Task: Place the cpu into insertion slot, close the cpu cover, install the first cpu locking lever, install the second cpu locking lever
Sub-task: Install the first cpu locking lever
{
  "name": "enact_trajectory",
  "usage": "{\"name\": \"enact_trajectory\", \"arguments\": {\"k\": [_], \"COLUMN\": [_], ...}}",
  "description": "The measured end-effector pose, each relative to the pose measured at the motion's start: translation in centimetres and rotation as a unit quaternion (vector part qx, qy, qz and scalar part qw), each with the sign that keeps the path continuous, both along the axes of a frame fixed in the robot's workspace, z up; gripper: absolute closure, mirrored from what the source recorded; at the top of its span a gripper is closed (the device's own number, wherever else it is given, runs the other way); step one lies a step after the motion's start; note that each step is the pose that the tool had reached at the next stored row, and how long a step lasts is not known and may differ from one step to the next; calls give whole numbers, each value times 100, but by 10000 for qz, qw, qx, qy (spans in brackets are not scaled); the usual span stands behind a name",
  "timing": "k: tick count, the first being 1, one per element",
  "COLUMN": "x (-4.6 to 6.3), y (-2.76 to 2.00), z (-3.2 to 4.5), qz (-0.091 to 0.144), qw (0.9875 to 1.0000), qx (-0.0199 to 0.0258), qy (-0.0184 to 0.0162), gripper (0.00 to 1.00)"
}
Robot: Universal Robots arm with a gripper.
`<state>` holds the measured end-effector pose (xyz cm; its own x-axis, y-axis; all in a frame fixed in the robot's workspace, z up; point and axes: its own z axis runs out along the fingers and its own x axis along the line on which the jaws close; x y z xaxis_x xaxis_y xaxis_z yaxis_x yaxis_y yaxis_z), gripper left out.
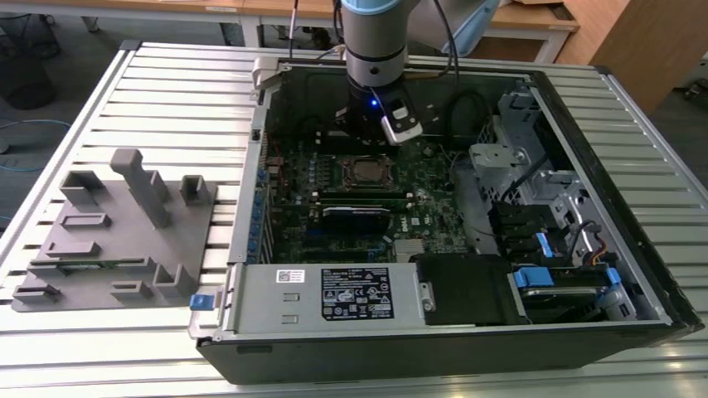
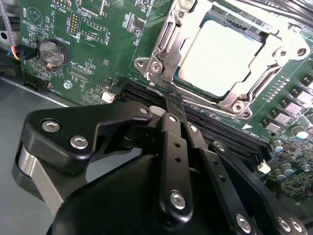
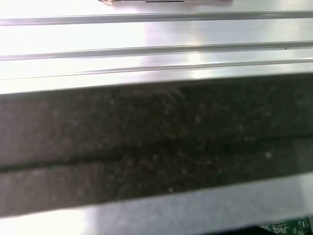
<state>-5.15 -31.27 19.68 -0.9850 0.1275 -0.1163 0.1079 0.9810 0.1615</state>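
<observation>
Black end effector (image 2: 173,104) pinched together, nothing visibly gripped, its tip masking the frame's edge; matte cpu (image 2: 220,56) sits inside shiny cpu cover (image 2: 163,45).

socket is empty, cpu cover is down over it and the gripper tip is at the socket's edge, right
Not empty: the second wrist view shows the cpu seated in the insertion slot, visible through the window of the cpu cover. The cover is down and the gripper is at the socket's edge.
</observation>
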Motion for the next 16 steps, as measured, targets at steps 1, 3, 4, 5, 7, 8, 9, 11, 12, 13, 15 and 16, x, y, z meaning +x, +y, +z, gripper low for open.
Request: {"name": "enact_trajectory", "arguments": {"k": [1, 3, 4, 5, 7, 8, 9, 11, 12, 13, 15, 16], "x": [0, 0, 0, 0, 0, 0, 0, 2, 3, 3, 4, 4], "y": [0, 0, 0, 0, 0, 0, 0, 0, 0, -1, 0, 0], "z": [0, -1, -1, -2, -2, -2, -2, -3, -2, -3, -3, -3], "qz": [-15, -48, -64, -82, -119, -135, -146, -161, -164, -165, -164, -164], "qw": [10000, 10000, 10000, 10000, 9999, 9999, 9999, 9999, 9999, 9999, 9999, 9999], "qx": [-1, -2, -3, -3, -3, -3, -4, -5, -5, -5, -5, -5], "qy": [0, 0, -1, -1, -1, -2, -3, -4, -5, -6, -7, -7], "gripper": [90, 90, 90, 90, 90, 90, 90, 90, 90, 90, 90, 90]}}
